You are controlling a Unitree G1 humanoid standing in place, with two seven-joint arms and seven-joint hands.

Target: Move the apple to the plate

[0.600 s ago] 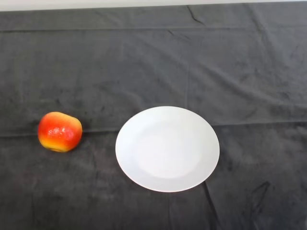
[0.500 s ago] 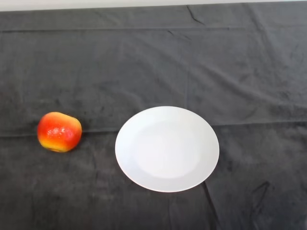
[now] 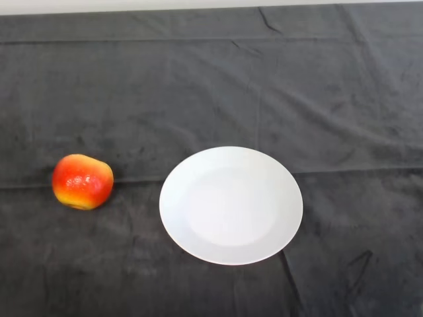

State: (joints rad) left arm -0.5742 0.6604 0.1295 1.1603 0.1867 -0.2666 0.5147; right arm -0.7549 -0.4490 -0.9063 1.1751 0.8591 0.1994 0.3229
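Dark grey cloth [image 3: 198, 86] covers the counter edge to edge, with only a thin pale strip [image 3: 132, 5] showing along the far edge of the view. Red apple [image 3: 82, 181] sits on the cloth on the robot's left side, near the left edge of the view and about halfway down it. Its skin is red over the top and sides, going yellow-orange along the lower edge, with a few small glossy highlights on the front. It rests directly on the cloth, touching nothing else, and whether the stem end points up or sideways can't be made out. White round plate [image 3: 231, 206] lies flat on the cloth near the middle of the view, slightly toward the near edge, to the right of the apple. Nothing is on the plate, and its shallow rim rings a slightly sunken centre. Apple and plate are apart, with a clear band of cloth between them; the apple is off the plate, roughly level with the plate's upper half. One long horizontal fold in the cloth runs across the view behind the apple and under the plate's far part; a second horizontal fold crosses farther back. A faint vertical crease runs from the far side down to the plate's far rim. Small wrinkles [image 3: 269, 20] show at the far edge, and more [image 3: 357, 264] near the right corner.
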